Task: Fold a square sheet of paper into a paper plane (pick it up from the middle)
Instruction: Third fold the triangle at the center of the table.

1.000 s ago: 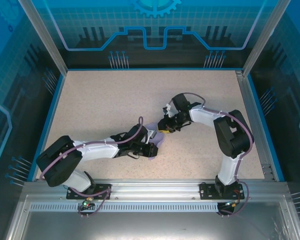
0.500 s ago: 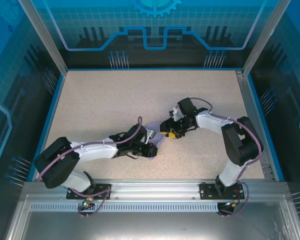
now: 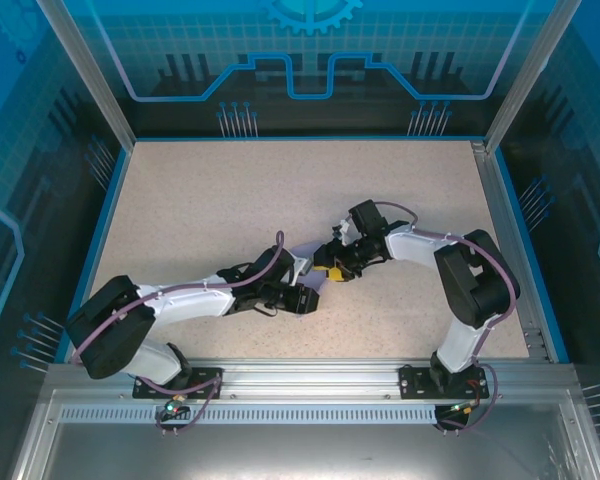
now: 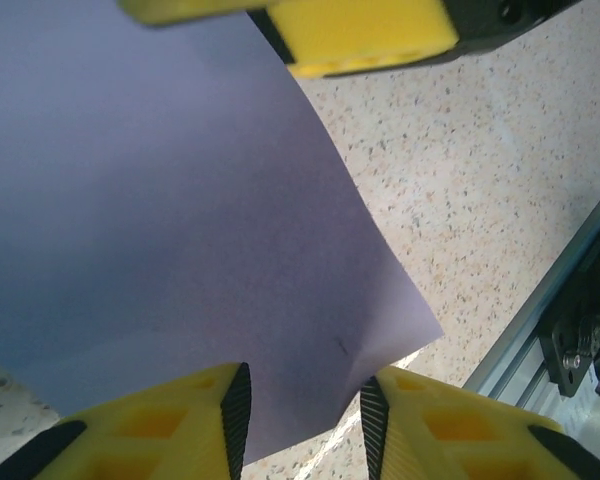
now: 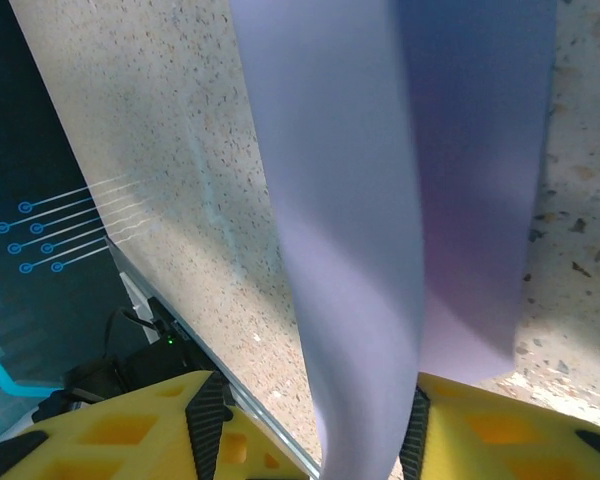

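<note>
The square sheet of paper point(image 3: 305, 252) is pale lavender and lies mid-table between both grippers, partly hidden under them. In the left wrist view the sheet point(image 4: 160, 200) spreads flat, with one corner reaching into the gap of my left gripper point(image 4: 302, 385). Its yellow fingers point(image 4: 170, 420) stand apart and do not pinch the sheet. My right gripper point(image 5: 310, 400) is open too. A raised, curled fold of the sheet point(image 5: 350, 200) runs between its fingers and lies against the right one. From above, the left gripper point(image 3: 310, 297) and right gripper point(image 3: 327, 270) nearly meet.
The speckled beige table point(image 3: 210, 200) has a blue rim and glass walls at the back and sides. A metal rail point(image 3: 310, 375) with both arm bases runs along the near edge, and this rail point(image 4: 570, 290) is close to the sheet's corner.
The left jaws have opened off the sheet. The right gripper opened, then shifted slightly toward the near edge over the paper.
</note>
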You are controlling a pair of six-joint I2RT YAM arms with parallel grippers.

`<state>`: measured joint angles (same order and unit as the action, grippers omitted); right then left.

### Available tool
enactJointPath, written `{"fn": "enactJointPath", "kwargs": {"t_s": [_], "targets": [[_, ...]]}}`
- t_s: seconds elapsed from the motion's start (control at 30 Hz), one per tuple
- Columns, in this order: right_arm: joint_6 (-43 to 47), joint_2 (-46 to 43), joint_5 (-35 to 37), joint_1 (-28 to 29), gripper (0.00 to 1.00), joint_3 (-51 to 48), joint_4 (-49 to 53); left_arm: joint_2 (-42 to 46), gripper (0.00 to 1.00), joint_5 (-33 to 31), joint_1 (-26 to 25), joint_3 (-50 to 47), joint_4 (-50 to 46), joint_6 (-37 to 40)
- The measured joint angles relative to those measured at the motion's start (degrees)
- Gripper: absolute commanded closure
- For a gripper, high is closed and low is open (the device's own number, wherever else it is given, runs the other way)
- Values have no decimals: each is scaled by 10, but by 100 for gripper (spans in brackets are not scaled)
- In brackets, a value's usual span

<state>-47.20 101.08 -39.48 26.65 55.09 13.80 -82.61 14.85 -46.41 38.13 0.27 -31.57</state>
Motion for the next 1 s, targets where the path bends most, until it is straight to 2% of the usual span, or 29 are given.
{"fn": "enactJointPath", "kwargs": {"t_s": [0.17, 0.37, 0.47, 0.7, 0.83, 1.0], "targets": [[-6, 2, 0, 0, 50, 0, -9, 14, 57, -17, -9, 5, -1, 0], [-8, 7, -1, 0, 57, 0, -10, 19, 54, -30, -15, 9, -6, 0], [-9, 7, -2, 1, 58, 0, -10, 19, 52, -33, -19, 11, -12, 0], [-12, 7, -5, 1, 63, 0, -10, 19, 40, -55, -36, 30, -34, 1], [-13, 7, -7, 2, 63, 0, -10, 28, 38, -94, -64, 33, -48, 0], [-8, 7, -16, 5, 67, 0, -4, 33, 38, -202, -145, 49, -89, 0]]}}
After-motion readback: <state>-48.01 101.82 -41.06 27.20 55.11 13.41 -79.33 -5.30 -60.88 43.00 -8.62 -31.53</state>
